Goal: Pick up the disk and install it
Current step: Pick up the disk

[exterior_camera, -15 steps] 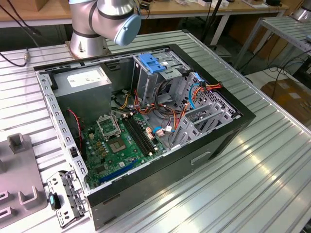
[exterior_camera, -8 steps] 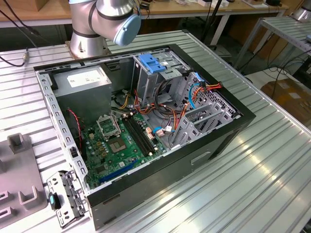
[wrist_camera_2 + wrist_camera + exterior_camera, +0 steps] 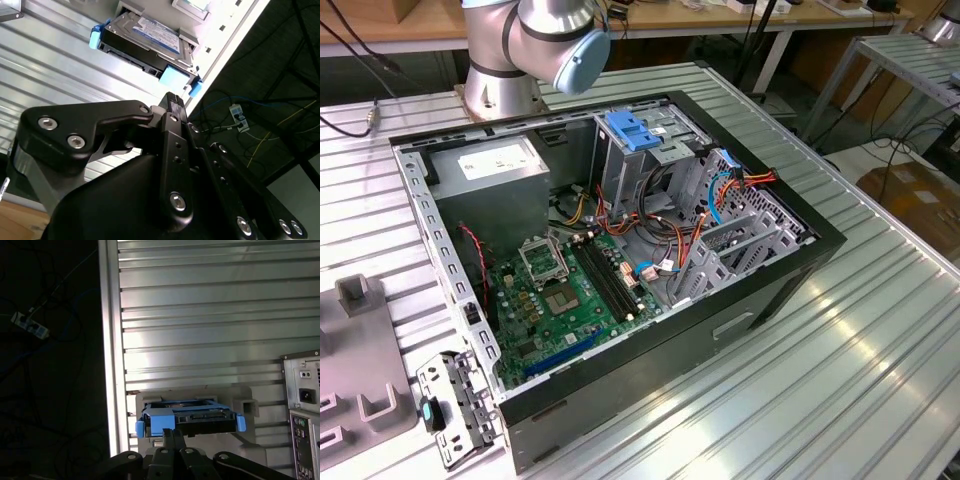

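The closed, empty gripper faced the label-up disk's connector end, its long axis running away; the exterior view showed an open computer.

Disk sits in a holder on the table, nr its edge. Gripper is well above Disk. PC case lies on table w/ board inside; in exterior view, metal box is behind board.
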Available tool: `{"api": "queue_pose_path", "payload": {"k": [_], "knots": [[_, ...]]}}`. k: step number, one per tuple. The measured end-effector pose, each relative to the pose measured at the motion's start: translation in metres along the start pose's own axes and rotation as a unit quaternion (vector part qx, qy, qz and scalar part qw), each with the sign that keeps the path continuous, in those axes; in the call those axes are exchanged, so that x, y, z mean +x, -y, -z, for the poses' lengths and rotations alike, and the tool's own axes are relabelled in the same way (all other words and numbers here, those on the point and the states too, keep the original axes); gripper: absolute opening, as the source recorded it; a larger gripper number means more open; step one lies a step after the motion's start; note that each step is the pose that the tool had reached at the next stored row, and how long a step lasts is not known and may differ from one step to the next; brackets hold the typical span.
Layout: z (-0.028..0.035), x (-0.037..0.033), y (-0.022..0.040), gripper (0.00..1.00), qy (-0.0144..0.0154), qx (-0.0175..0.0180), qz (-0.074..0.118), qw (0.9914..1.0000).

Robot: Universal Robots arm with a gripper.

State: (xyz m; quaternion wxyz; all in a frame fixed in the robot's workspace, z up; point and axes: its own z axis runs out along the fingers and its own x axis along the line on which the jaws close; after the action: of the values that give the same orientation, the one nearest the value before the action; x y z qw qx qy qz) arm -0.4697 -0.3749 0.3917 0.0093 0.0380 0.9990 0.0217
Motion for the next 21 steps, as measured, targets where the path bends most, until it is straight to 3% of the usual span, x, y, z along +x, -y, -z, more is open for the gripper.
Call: {"api": "queue_pose_path", "payload": {"k": [3,6,13,15,21], "knots": [[0.0,0.0001,0.0,0.11,-0.0002,-0.0001,0.004,0.99999],[0.0,0.0001,0.0,0.11,-0.0009,-0.0004,0.022,0.99976],[0.0,0.0001,0.0001,0.11,-0.0027,-0.0011,0.061,0.99811],[0.0,0.0001,0.0001,0.11,-0.0035,-0.0014,0.08,0.99678],[0.0,0.0001,0.0001,0.11,-0.0049,-0.0019,0.111,0.99379]]}}
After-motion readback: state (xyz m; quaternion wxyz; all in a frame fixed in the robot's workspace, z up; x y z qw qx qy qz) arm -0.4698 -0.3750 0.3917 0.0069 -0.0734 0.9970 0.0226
